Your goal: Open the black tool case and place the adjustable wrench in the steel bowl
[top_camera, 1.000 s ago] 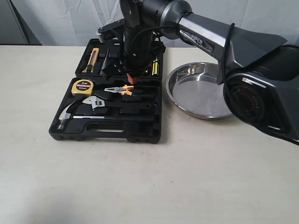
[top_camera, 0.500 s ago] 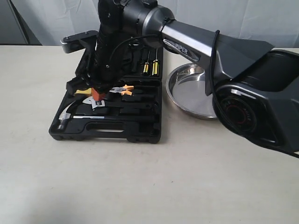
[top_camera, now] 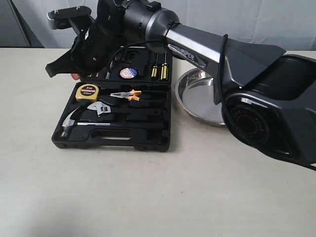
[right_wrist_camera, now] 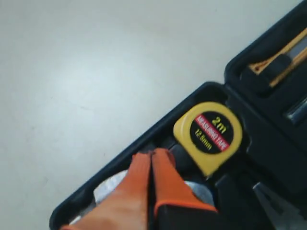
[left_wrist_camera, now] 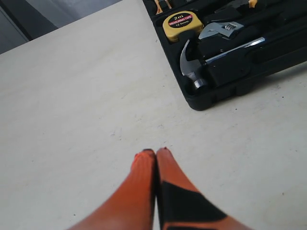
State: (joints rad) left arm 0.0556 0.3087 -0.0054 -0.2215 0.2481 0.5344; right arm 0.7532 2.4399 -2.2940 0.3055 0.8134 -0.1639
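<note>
The black tool case (top_camera: pixel 113 141) lies open on the table, its lid flat behind it. The adjustable wrench (top_camera: pixel 100 108) rests in its slot, silver head to the left, between the orange-handled pliers (top_camera: pixel 127 94) and the hammer (top_camera: pixel 69 123); its head (left_wrist_camera: pixel 223 29) also shows in the left wrist view. The steel bowl (top_camera: pixel 178 96) stands right of the case, partly hidden by the right arm. My right gripper (top_camera: pixel 73 76) (right_wrist_camera: pixel 152 152) is shut and empty, hovering over the case's left edge near the tape measure (right_wrist_camera: pixel 211 134). My left gripper (left_wrist_camera: pixel 156 151) is shut and empty above bare table.
The yellow tape measure (top_camera: pixel 87 92) sits in the case's back left slot. Screwdrivers (top_camera: pixel 159 71) and a round tape roll (top_camera: pixel 128 72) lie in the lid. The right arm's black body (top_camera: pixel 256 98) spans the right side, over the bowl. A curtain hangs behind.
The right gripper swung left across the case, dipped toward the wrench, then rose to the case's back left edge. It stayed shut and the wrench has not moved.
</note>
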